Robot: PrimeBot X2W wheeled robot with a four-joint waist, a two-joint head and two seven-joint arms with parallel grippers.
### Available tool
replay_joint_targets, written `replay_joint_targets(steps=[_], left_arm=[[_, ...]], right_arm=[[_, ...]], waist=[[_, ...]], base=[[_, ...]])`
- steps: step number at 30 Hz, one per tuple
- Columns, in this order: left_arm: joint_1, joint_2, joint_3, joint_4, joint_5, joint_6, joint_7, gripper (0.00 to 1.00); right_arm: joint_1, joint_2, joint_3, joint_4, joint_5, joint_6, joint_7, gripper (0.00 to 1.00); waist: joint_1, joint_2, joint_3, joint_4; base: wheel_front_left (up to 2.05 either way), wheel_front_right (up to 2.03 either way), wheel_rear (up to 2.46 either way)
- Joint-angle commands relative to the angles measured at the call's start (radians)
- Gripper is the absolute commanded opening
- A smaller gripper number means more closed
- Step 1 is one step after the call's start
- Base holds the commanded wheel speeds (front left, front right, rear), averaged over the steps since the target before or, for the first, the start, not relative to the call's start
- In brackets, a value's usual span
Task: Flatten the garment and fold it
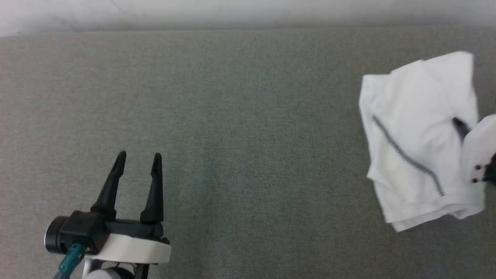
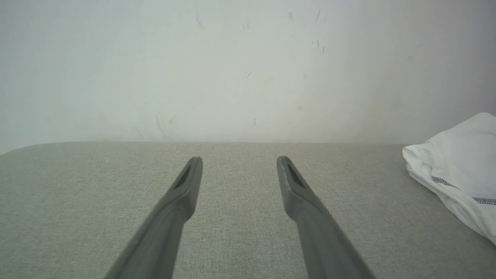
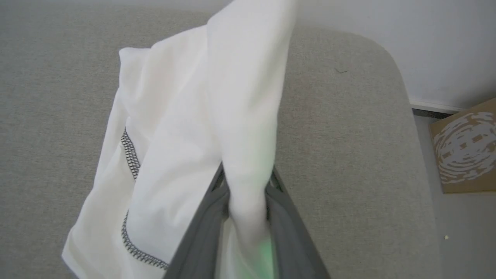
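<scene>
Near left: the left hand point(image 1: 139, 155) hovers spread and empty over the bare grey table point(image 1: 248, 116), fingers aimed at the far edge. Near right: the right hand point(image 3: 247, 172) is clenched on a raised fold of the garment point(image 1: 418, 135). The garment is a crumpled white bundle at the table's right end, long axis running near to far, its zigzag seam point(image 1: 407, 157) slanting from far left to near right. Open table surface lies to its left; the table's rounded far right corner and the wall point(image 2: 248, 69) lie beyond.

White garment point(image 1: 418, 116) with dark grey zigzag stitching; grey-green fabric surface point(image 1: 232, 116); black left end effector point(image 1: 139, 155); white-swirled tan box point(image 3: 463, 151).
</scene>
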State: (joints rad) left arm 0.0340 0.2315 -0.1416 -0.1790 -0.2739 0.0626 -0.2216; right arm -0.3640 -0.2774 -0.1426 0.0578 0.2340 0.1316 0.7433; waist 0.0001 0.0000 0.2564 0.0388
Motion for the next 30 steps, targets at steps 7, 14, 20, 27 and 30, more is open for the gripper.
replay_joint_targets(steps=[7, 14, 20, 27, 30], left_arm=[[-0.08, 0.017, 0.022, -0.046, 0.02, 0.011, -0.01, 1.0], [-0.146, 0.04, 0.041, -0.086, 0.039, 0.013, -0.02, 1.0], [-0.198, 0.049, 0.043, -0.108, 0.059, 0.015, -0.028, 1.0], [-0.218, 0.04, 0.049, -0.133, 0.078, 0.017, -0.038, 1.0], [-0.214, 0.031, 0.058, -0.129, 0.074, 0.022, -0.039, 1.0]], right_arm=[[-0.061, -0.23, 0.048, -0.016, -0.051, -0.001, 0.024, 0.0], [-0.107, -0.335, 0.035, 0.028, -0.077, -0.001, -0.023, 0.0], [-0.13, -0.356, -0.013, 0.081, -0.129, -0.001, -0.071, 0.0], [-0.135, -0.312, -0.048, 0.122, -0.161, -0.001, -0.123, 0.68], [-0.138, -0.295, -0.05, 0.131, -0.176, -0.001, -0.146, 1.0]], waist=[[-0.0001, 0.0, 0.157, -0.058], [-0.0001, 0.0, 0.264, -0.079], [-0.0001, 0.0, 0.328, -0.091], [-0.0001, 0.0, 0.353, -0.098], [-0.0001, 0.0, 0.339, -0.103]], base=[[0.0, 0.0, 0.0], [0.0, 0.0, 0.0], [0.0, 0.0, 0.0], [0.0, 0.0, 0.0], [0.0, 0.0, 0.0]])
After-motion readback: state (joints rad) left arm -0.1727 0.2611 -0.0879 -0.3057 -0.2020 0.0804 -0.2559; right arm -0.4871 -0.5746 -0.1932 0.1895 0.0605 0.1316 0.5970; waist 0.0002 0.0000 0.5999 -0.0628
